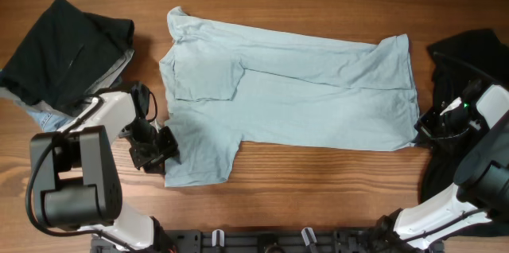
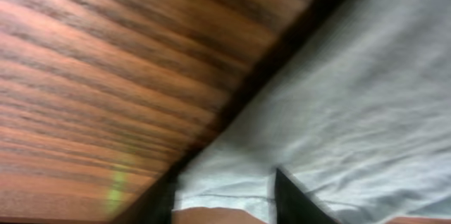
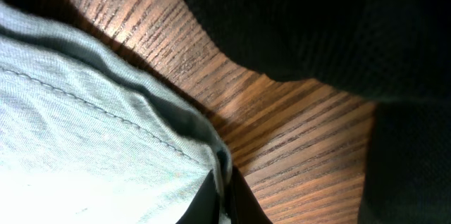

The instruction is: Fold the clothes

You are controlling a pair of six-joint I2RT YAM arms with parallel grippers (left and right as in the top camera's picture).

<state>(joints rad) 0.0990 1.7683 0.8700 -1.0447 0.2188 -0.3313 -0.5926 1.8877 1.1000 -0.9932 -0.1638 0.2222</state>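
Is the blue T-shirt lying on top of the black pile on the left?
No, bare wood shows between the T-shirt and that black pile.

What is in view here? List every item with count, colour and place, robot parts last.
T-shirt: one, pale light blue, spread across the table's middle, one sleeve folded inward.
Dark pile: one, black on top, at the far left corner.
Denim: one piece, blue, peeking out under the dark pile.
Black garment: one, black, bunched at the right edge.
Table: one, brown wood grain, under everything.
Left gripper: one, dark fingers apart, at the T-shirt's near left edge.
Right gripper: one, dark fingers pinching the T-shirt's near right corner.
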